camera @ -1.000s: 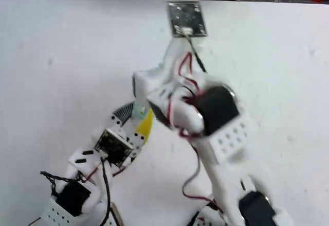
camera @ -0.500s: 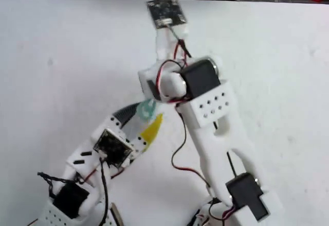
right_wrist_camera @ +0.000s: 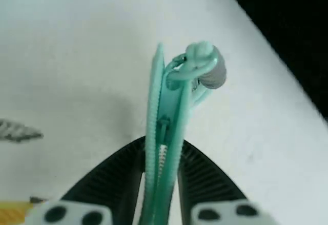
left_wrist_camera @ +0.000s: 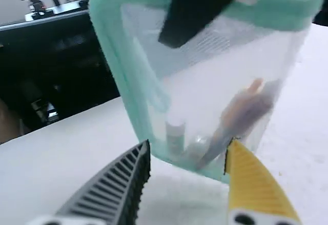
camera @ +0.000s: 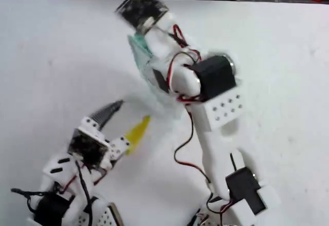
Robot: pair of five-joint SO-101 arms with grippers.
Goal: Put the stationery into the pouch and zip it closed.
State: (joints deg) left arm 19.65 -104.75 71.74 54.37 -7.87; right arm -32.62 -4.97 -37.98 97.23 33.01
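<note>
- The right gripper (right_wrist_camera: 161, 158) is clamped tight on the top edge of a translucent plastic pouch (left_wrist_camera: 215, 86) with a teal border, one black finger on either side of it.
- The pouch hangs upright below those fingers; whether its lower edge touches the white table (camera: 51, 56) is unclear.
- Beyond the right gripper's fingertips, the teal zip runs along the pouch's top edge to a round teal zipper pull (right_wrist_camera: 202, 61) at the far end.
- Inside the pouch, low down, lie a brownish-orange pen-like item (left_wrist_camera: 241, 115) and a small white cylinder (left_wrist_camera: 175, 133).
- The left gripper (camera: 133, 111) is spread wide and holds nothing, its black ribbed finger and yellow finger apart; the pouch stands just ahead of their tips.
</note>
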